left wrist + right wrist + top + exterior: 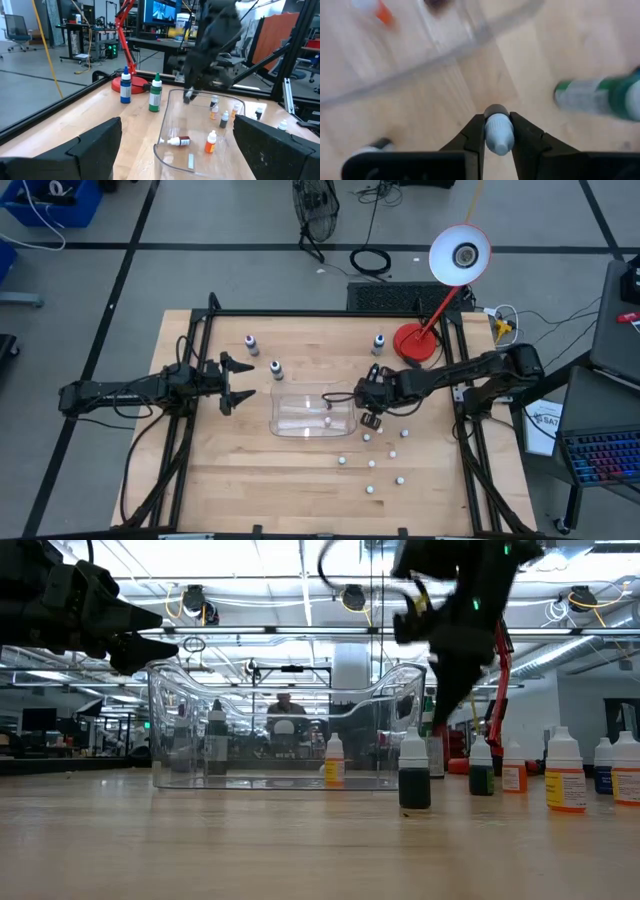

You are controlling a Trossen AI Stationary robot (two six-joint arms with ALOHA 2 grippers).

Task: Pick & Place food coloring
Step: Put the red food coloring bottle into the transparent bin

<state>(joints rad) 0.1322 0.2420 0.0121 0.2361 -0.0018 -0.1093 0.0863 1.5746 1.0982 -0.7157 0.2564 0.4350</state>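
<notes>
While the right gripper pinches a food coloring bottle just beside the clear tray, its pale cap points out between the fingers; left gripper waits wide open.

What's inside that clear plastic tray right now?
The clear tray holds two small dropper bottles: one lying on its side with a dark band, and one standing with an orange body. Glare on the walls may hide anything more.
</notes>
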